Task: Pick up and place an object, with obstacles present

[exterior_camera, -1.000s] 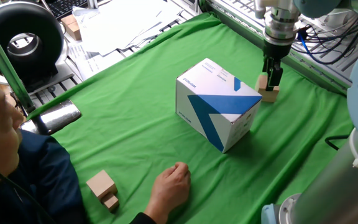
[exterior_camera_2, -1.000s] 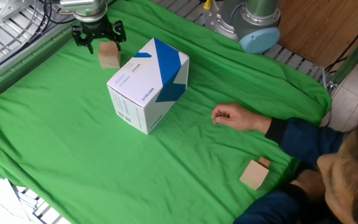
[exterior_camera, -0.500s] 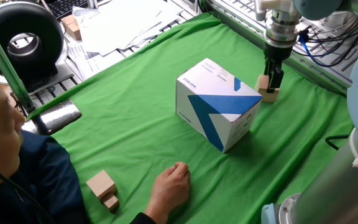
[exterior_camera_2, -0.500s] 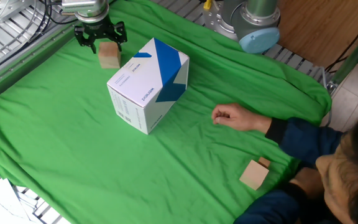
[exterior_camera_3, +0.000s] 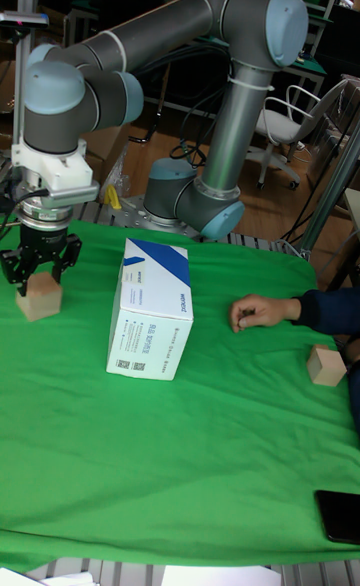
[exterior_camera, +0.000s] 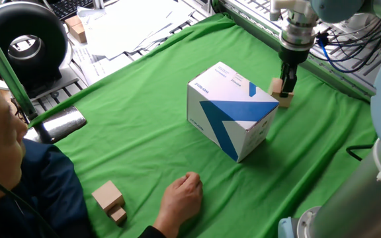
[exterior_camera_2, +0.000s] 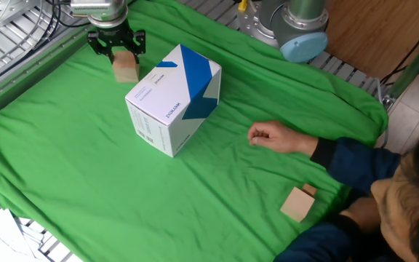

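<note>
The object, a small light-tan wooden cube (exterior_camera: 278,90) (exterior_camera_2: 126,70) (exterior_camera_3: 40,300), sits at the far side of the green cloth, just beyond the obstacle. That obstacle is a large white box with blue shapes (exterior_camera: 233,112) (exterior_camera_2: 173,98) (exterior_camera_3: 150,311). My gripper (exterior_camera: 286,84) (exterior_camera_2: 117,52) (exterior_camera_3: 40,270) comes down from above and its dark fingers are closed on the cube's upper sides. The cube's base is at or barely above the cloth.
A person's hand (exterior_camera: 180,197) (exterior_camera_2: 268,136) (exterior_camera_3: 250,313) rests on the cloth in front of the box. A tan block joined with a smaller block (exterior_camera: 109,199) (exterior_camera_2: 297,202) lies near the person. A metal frame with cables (exterior_camera: 349,49) runs behind the gripper. A phone (exterior_camera_3: 340,516) lies at the cloth's edge.
The fingers have drawn in onto the cube. The gripper has moved slightly down and the cube has shifted slightly. Box, hand and joined block have not moved.
</note>
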Motion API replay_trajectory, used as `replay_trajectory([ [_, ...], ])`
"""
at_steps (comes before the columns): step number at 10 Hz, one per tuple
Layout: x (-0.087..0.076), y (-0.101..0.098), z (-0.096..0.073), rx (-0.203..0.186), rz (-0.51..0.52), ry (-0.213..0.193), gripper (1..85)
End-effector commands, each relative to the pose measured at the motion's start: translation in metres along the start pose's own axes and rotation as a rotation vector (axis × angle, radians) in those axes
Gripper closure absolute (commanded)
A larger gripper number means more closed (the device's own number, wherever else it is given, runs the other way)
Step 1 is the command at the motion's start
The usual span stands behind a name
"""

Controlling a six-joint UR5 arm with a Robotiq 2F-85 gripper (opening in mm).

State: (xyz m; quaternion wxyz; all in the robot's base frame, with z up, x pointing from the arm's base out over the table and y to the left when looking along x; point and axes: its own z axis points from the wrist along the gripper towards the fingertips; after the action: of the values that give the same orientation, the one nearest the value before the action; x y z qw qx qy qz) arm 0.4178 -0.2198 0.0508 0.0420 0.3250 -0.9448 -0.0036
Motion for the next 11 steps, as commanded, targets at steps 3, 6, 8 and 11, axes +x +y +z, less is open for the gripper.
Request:
replay_trajectory([
  [3,-0.027,0.01,-0.04,-0.019,0.083,-0.016,84.3],
  [6,-0.033,0.015,-0.073,0.023,0.096,0.05,84.3],
  [8,-0.036,0.012,-0.077,0.05,0.082,0.048,84.3],
  [11,-0.09,-0.003,-0.082,0.097,0.084,-0.167,84.3],
])
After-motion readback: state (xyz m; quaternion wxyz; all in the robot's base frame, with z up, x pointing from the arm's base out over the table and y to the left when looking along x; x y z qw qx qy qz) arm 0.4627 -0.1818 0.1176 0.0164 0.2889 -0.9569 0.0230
